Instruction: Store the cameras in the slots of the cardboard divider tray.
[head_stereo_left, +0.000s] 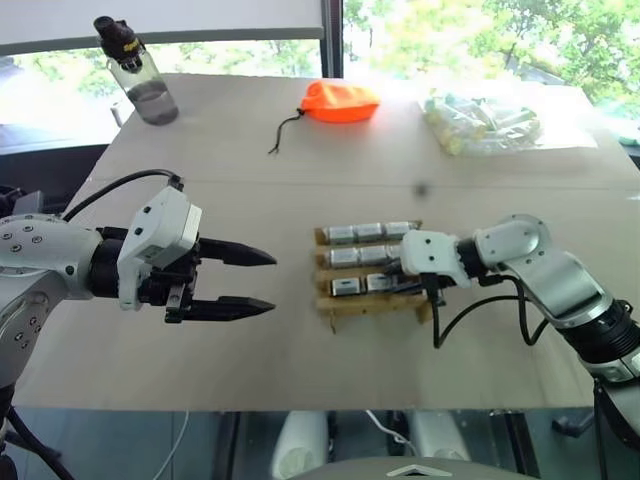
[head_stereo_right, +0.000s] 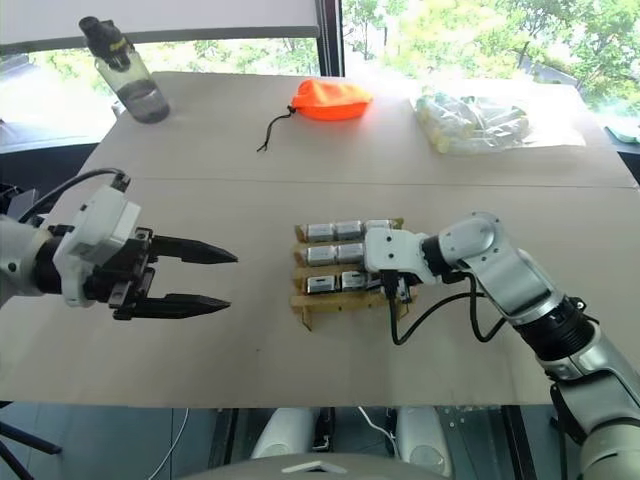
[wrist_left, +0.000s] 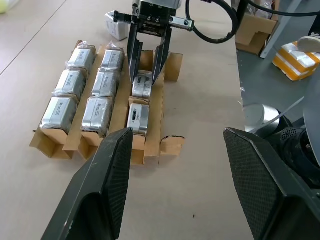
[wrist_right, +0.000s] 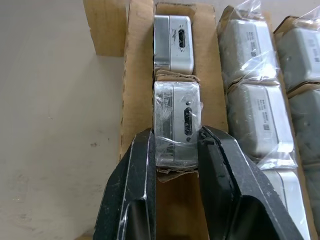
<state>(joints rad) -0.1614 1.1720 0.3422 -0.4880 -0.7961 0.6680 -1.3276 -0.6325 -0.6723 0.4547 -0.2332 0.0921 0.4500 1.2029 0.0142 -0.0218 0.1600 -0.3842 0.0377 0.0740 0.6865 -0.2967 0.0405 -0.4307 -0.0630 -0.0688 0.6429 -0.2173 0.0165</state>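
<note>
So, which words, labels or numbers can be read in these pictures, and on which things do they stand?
No text can be read.
Cameras in the cardboard tray: small dark printed labels, too small to read.
Water bottle: yellow mark on the cap, blurred.
Packets beside the table: orange stripes, no legible words.

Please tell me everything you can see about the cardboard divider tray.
The cardboard divider tray is a low rack of tan-brown cardboard strips, lying flat on the table. Its three rows hold silver-grey cameras, several in clear wrap. Two rows look full; the third holds two cameras, with one slot seemingly open. The right gripper reaches into that row, shut on a camera.
</note>
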